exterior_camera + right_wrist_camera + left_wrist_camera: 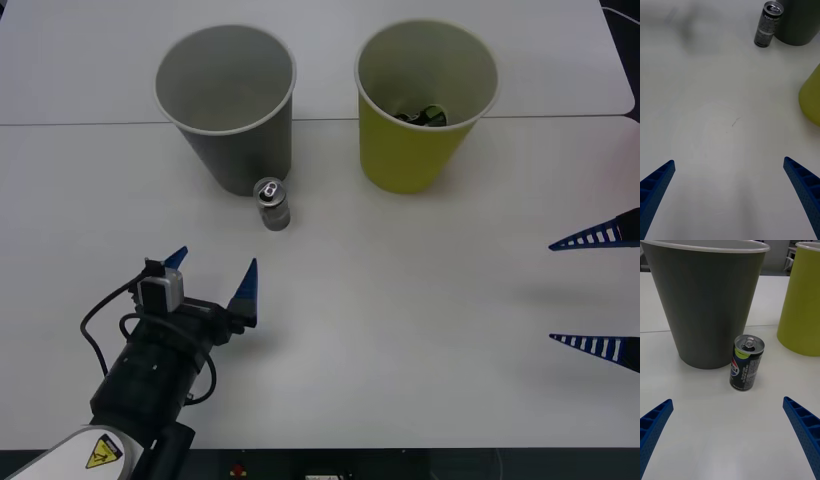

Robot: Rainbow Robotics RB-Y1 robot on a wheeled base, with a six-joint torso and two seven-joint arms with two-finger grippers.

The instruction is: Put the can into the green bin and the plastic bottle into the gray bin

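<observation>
Blue ribbed fingers stand wide apart on your left end effector [212,272], which hovers low over the white surface [400,300], holding nothing, on the robot's side of the can [272,203] and aimed at it. Your right end effector [596,291] waits well off to the can's right, at the front view's edge, its fingers likewise spread wide and empty.

The can stands upright on the surface, pull-tab top up, just in front of the gray bin [232,100], close to its base. From the left wrist you can read what the front view hides: dark printed sides with a red-and-blue logo on the can [746,367], and a narrow gap between it and the gray bin [707,303]. The green bin [420,100] stands upright to the can's right, well apart from it. Only the front view looks into the bins: you see a dark, green-marked item [422,117] at the bottom of the green one.
</observation>
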